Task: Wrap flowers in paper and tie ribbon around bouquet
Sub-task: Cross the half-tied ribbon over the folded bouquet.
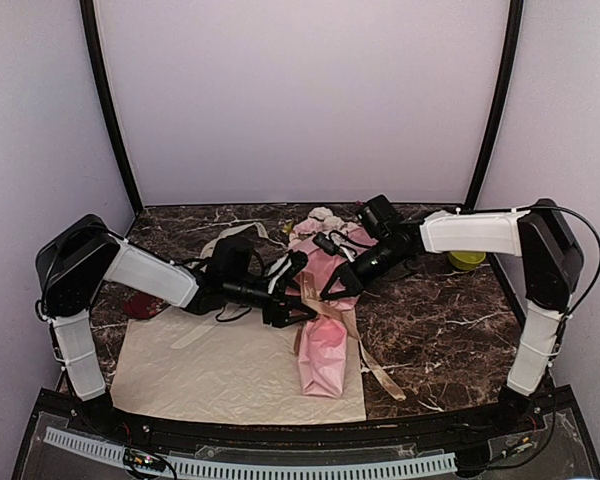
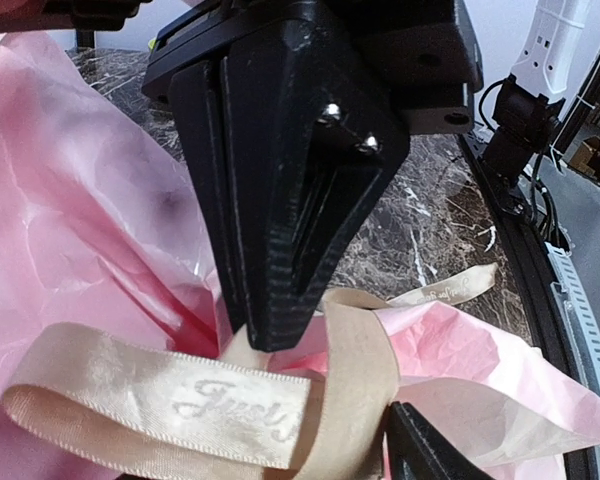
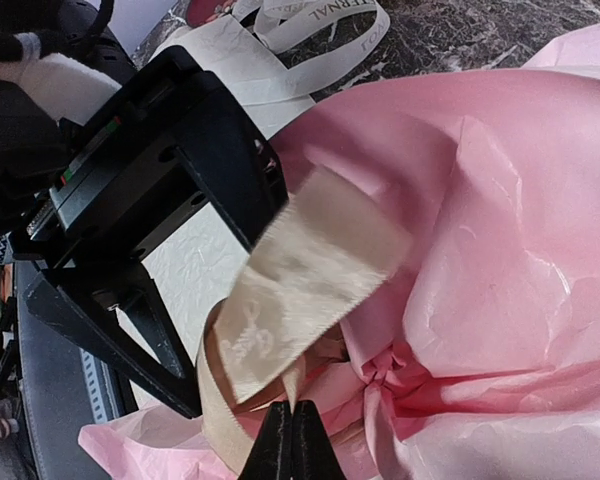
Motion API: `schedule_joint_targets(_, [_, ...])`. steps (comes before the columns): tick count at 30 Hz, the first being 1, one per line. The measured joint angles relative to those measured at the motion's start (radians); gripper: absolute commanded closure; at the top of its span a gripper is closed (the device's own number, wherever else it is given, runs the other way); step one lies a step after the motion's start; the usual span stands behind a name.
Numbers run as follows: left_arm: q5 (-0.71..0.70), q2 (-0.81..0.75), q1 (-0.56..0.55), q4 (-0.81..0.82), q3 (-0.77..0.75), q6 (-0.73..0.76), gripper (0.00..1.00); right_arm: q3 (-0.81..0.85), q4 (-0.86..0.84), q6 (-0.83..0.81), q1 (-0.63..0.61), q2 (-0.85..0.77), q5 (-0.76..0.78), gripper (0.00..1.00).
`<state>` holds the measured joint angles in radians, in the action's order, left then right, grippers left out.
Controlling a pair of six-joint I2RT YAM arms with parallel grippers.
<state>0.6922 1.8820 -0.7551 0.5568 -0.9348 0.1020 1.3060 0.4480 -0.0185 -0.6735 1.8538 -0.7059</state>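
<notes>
Right fingers (image 3: pixel 280 440) are pinched shut on a fold of the ribbon (image 3: pixel 300 290) by the knot; left fingers (image 2: pixel 270 250) stand wide, straddling the loop w/o gripping it. Looks like the tie's half done: right should keep tension while left takes the loose loop & draws it toward 9 o'clock, gently, or the thin paper (image 3: pixel 500 200) may tear. Bouquet (image 1: pixel 325 330) lies mid-desk (image 1: pixel 430 320), flower end at 12, foot at 6, ribbon tails trailing to 5; crinkled pink cone, cinched at the waist
</notes>
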Motion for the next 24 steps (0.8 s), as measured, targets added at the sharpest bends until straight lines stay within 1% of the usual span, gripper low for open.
schedule_joint_targets(8, [-0.015,0.026,0.000,0.039,0.000,-0.003,0.38,-0.008,-0.019,0.021,0.000,0.000,0.000,1.00])
schedule_joint_targets(16, [0.045,0.052,0.000,0.144,0.000,-0.082,0.36,-0.043,-0.063,0.055,0.000,-0.001,0.000,1.00])
schedule_joint_targets(17, [0.053,0.058,0.000,0.159,0.000,-0.092,0.37,-0.044,-0.066,0.058,0.000,-0.001,0.000,1.00])
schedule_joint_targets(19, [0.058,0.064,0.000,0.172,0.000,-0.107,0.44,-0.046,-0.072,0.062,0.000,-0.001,0.000,1.00])
schedule_joint_targets(22, [0.056,0.074,0.000,0.151,-0.014,-0.102,0.49,-0.051,-0.079,0.066,0.000,-0.008,0.000,1.00])
schedule_joint_targets(24, [0.042,0.076,0.000,0.134,-0.020,-0.085,0.56,-0.053,-0.081,0.069,0.000,-0.018,0.000,1.00])
